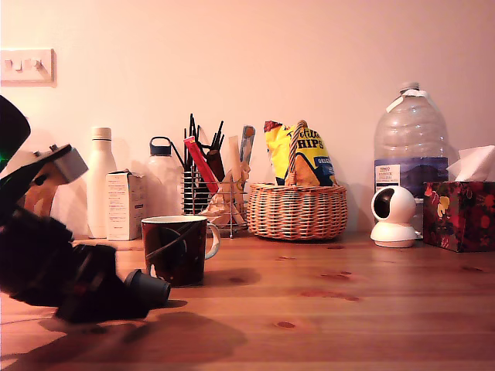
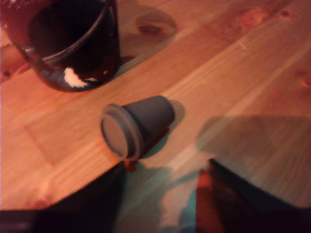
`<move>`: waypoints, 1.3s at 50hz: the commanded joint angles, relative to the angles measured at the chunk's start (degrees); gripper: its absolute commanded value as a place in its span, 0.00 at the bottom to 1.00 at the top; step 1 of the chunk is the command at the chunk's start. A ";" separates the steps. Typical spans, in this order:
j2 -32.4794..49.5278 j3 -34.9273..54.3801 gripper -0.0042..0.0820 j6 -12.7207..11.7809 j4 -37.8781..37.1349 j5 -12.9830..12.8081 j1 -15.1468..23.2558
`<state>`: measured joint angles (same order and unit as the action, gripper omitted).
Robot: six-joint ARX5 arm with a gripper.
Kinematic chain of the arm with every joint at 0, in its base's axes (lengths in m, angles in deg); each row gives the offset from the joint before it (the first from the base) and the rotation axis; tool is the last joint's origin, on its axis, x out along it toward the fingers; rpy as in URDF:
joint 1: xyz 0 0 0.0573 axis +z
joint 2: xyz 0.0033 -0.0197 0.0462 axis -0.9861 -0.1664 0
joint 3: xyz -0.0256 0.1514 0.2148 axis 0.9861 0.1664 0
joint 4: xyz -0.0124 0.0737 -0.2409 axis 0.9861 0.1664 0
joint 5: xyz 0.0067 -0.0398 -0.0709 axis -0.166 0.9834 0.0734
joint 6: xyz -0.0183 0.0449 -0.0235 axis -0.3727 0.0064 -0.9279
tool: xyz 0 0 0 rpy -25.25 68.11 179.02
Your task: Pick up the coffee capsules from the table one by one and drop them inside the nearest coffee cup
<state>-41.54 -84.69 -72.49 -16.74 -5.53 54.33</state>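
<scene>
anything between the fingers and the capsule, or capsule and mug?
Nothing visible. The coffee capsule lies on its side just ahead of the open fingers; only bare table separates it from the mug.

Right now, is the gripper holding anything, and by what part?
Nothing held. The capsule lies on its side on the table, beside the cup. The gripper is open, fingers short of the capsule, not touching.

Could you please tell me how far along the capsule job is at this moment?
Nothing looks done: the one visible coffee capsule lies on its side on the table beside the coffee cup. In hand: the gripper is low behind it, apparently not gripping. Grasping, lifting and dropping it in remain.
</scene>
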 commanded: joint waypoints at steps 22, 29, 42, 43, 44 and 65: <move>0.79 0.00 0.97 -7.65 -2.49 -2.97 0.31; 0.79 0.00 0.97 -9.42 -2.97 -2.97 0.28; 0.79 -0.39 0.97 -12.74 -4.48 -3.91 -0.68; 0.79 -0.52 0.97 -12.74 -4.48 -4.26 -0.79; 0.79 -0.66 0.97 -13.75 -4.44 -4.39 -0.96; 0.79 -5.31 0.97 -17.66 3.63 -9.31 -3.15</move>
<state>-41.26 -89.21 -88.97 -14.01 -14.12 51.58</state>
